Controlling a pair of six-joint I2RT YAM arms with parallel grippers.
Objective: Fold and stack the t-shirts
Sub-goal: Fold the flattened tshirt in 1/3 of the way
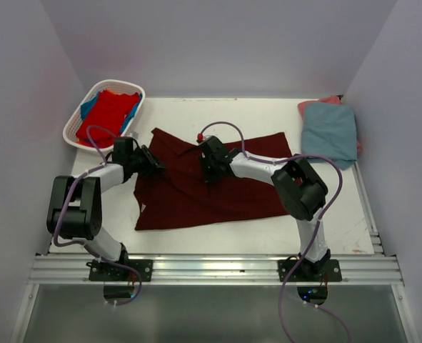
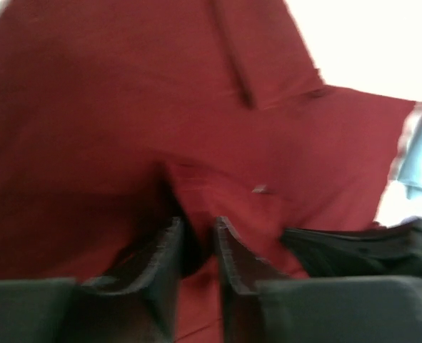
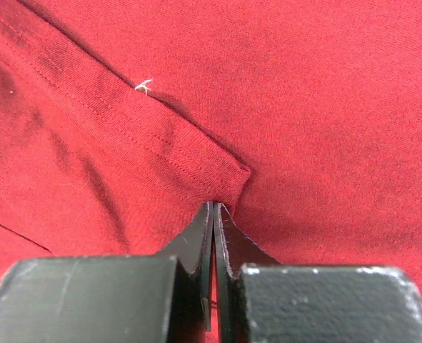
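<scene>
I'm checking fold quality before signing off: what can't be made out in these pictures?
Left wrist view: blur hides whether the left fingers grip the maroon t-shirt.
Top view: the red t-shirt covers most blue cloth in the basket.
Top view: the grey-blue t-shirt hides most of the pink t-shirt.

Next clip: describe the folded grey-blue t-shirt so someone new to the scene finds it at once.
On the white table, look to the far right corner by the wall. The grey-blue t-shirt lies there on top of a salmon pink t-shirt. Unlike the maroon t-shirt spread out mid-table and those heaped in the basket, it is neatly folded.
</scene>
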